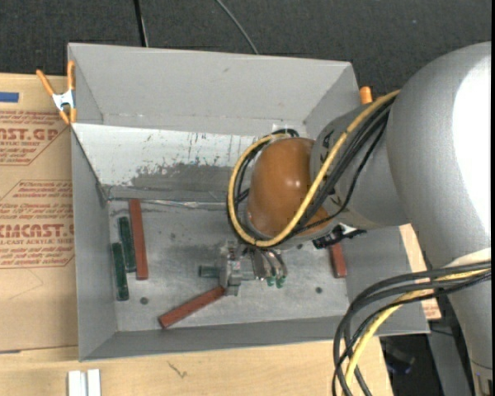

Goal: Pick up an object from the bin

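Nearest the front wall of the bin (95,287), a red-brown stick (194,306) lies aslant. The claw (249,272) sits low over its right end, and how far open it is cannot be told. A sound grasp would likely straddle the stick squarely across its width. Farther back on the left lie green sticks (119,272) and another red stick (138,239), with a short red piece (337,261) on the right.

we are seeing a bin (89,221) of grey sheet metal, matt, its back wall showing dark speckled scuffing and scratches. the orange cover (282,184) on the wrist is gleaming smooth and glossy, like hard plastic. the arm (454,139) casing is looking smooth, satin grey. the yellow and black cables (326,172) are looking rubbery. the red-brown sticks (191,307) are looking matt, the green sticks (119,272) slightly shiny. the end effector (252,277) is glinting like bare metal.
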Tool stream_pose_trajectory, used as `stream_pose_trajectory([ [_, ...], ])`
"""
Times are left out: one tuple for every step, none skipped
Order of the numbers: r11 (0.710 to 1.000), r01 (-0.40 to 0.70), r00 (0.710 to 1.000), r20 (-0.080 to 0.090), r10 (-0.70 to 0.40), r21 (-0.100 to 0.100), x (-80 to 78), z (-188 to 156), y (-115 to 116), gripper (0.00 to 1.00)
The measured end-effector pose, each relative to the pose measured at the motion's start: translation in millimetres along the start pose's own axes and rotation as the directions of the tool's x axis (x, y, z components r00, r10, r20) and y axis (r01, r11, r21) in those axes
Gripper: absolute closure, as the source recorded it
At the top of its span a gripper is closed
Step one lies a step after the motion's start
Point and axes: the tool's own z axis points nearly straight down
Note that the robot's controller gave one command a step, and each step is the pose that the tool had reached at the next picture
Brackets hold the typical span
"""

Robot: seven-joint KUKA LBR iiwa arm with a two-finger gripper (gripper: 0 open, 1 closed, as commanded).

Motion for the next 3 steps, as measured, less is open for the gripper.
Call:
stream_pose_trajectory([
  [1.000, -0.012, 1.000, -0.005, 0.012, 0.001, -13.3, -53, 4, 1.00],
  [1.000, -0.003, 1.000, -0.003, 0.003, 0.002, -2.8, -113, 21, 1.00],
  [0.999, 0.037, 0.999, 0.003, -0.037, 0.002, -46.7, -156, -1, 1.00],
])
